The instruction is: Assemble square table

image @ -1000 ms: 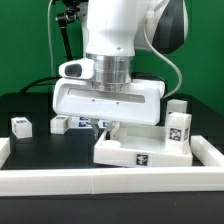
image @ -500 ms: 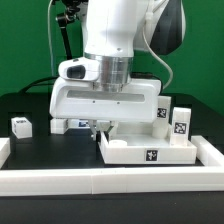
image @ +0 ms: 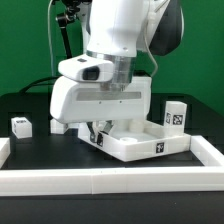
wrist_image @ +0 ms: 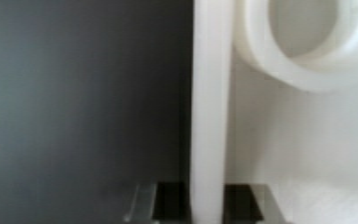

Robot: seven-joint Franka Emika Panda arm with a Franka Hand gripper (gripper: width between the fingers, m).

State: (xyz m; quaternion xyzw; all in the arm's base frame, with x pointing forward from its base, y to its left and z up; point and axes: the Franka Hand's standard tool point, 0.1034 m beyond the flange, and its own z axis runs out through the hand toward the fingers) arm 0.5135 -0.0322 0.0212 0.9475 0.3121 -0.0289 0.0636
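Tabletop (image: pixel 140 143): askew on the black table (image: pixel 30 105), near the front rail (image: pixel 110 180).
My gripper (image: pixel 97 130): pinching the tabletop's raised rim, one finger either side.
Leg (image: pixel 22 125): lying apart at the exterior view's left.
Second leg (image: pixel 175 115): upright on the tabletop's right corner.

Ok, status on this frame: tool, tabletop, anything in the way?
Tool shut on tabletop rim. Tabletop angled to the front rail. One leg on its corner, exterior view's right.
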